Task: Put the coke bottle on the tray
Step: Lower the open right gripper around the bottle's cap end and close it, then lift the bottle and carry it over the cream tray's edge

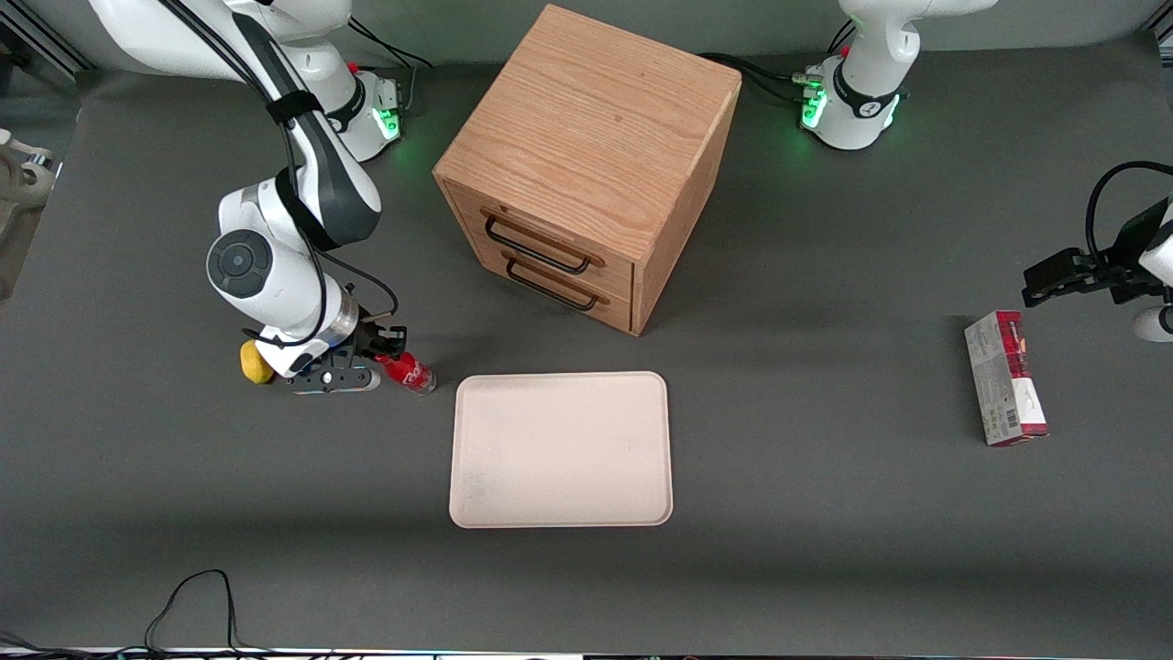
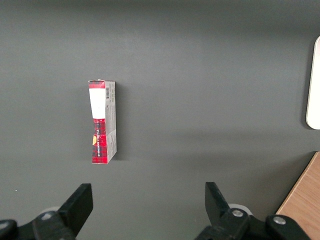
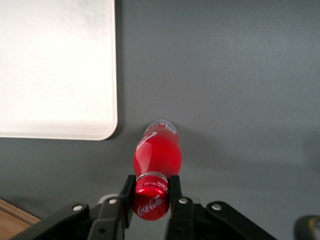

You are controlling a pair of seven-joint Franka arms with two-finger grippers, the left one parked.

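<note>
The coke bottle (image 3: 156, 156) stands on the dark grey table (image 1: 825, 513) just beside the tray (image 1: 561, 449), toward the working arm's end. The gripper (image 3: 151, 195) pinches its cap; a yellow object (image 1: 256, 362) is half hidden by the arm.

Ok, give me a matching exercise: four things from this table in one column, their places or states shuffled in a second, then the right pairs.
Things:
1. coke bottle
2. tray
3. carton
4. gripper

Places or states:
A. lying toward the parked arm's end of the table
B. bare, in front of the cabinet
C. shut on the red cap
D. standing on the table beside the tray

Pairs: 1-D, 2-B, 3-A, 4-C
</note>
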